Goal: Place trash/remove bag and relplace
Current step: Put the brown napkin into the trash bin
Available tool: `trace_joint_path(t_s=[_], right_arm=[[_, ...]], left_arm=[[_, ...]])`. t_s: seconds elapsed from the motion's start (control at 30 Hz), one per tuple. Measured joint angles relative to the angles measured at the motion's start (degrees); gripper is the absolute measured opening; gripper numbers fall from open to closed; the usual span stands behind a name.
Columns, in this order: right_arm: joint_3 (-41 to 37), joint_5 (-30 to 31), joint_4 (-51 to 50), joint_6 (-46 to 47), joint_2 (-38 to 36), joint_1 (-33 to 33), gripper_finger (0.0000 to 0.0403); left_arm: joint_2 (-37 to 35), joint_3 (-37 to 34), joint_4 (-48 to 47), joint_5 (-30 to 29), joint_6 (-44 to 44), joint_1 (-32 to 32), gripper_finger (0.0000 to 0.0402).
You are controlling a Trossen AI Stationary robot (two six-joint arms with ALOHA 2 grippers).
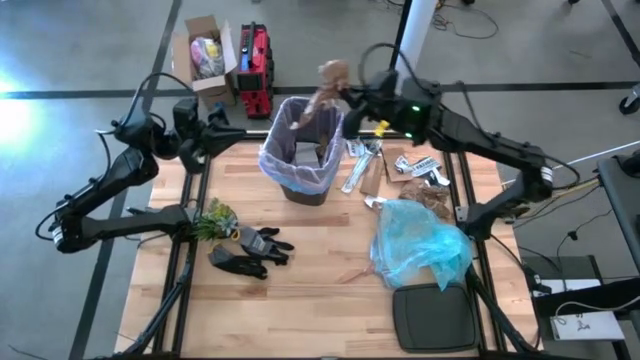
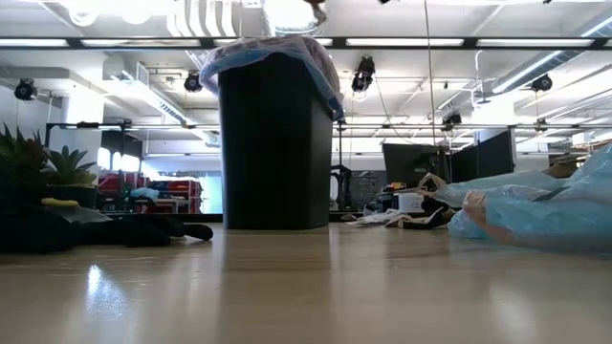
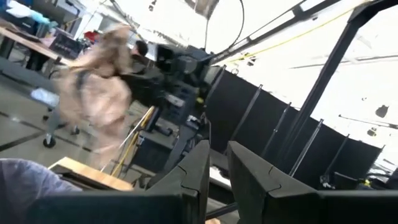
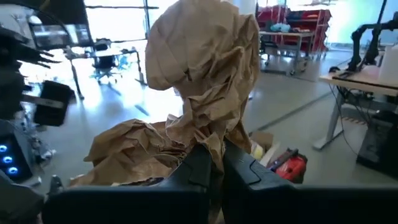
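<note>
The black bin (image 1: 303, 188) (image 2: 275, 143) stands in the middle of the table, lined with the pale pink-lavender bag (image 1: 272, 158) folded over its rim. My right gripper (image 1: 345, 97) (image 4: 215, 155) is raised over the bin's far right rim and is shut on a big piece of crumpled brown paper (image 1: 328, 88) (image 4: 199, 74). More trash (image 1: 400, 165) lies on the table right of the bin. My left gripper (image 1: 216, 128) (image 3: 217, 168) hovers left of the bin, holds nothing, and shows a narrow gap between its fingers. My right gripper pinches the crumpled brown paper between its two fingers at a narrow, bunched part (image 4: 214, 140) near the wad's lower end. The paper is lifted clear. It stands out beyond the fingertips over the bin's far rim (image 1: 318, 102).
A light blue plastic bag (image 1: 420, 240) (image 2: 545, 205) lies at the right, a black lid (image 1: 435, 315) near it. Black gloves (image 1: 250, 250) and a small plant (image 1: 212, 220) sit at the near left. A cardboard box (image 1: 205, 55) and a red case (image 1: 255, 65) stand on the floor beyond the far edge.
</note>
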Motion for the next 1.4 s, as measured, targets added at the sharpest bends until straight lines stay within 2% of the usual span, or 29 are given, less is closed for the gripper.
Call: trace_joint_path(t_s=[0.27, 0.57, 0.73, 0.87, 0.97, 1.17, 1.4], right_arm=[[8.4, -0.6, -2.9, -0.5, 10.9, 0.0, 0.0014], [18.3, -2.9, -16.2, -0.4, 16.5, -0.1, 0.0106], [21.3, -11.2, -23.9, 2.5, 16.7, -0.9, 0.0152], [21.9, -12.4, -29.1, 4.4, 16.3, -1.3, 0.0172], [21.9, -13.8, -29.3, 7.5, 15.9, -1.4, 0.0182], [21.9, -20.7, -30.0, 10.6, 16.0, -1.5, 0.0205], [21.9, -20.9, -37.2, 10.1, 11.9, -1.6, 0.0241]], left_arm=[[-2.6, 0.0, 0.1, 0.0, -0.1, -0.3, 0.0043], [-3.8, 0.0, 0.0, -0.3, -0.1, -0.3, 0.0043], [-3.2, 0.0, 0.1, -0.4, -0.1, -0.3, 0.0043], [-1.5, 0.0, 1.7, -0.5, -0.1, -0.3, 0.0043], [0.2, 0.0, 3.7, -0.6, -0.3, -0.3, 0.0043], [3.4, 0.0, 7.7, -0.6, -0.3, -0.3, 0.0043], [5.3, 0.0, 8.6, -0.6, -1.1, -0.3, 0.0043]])
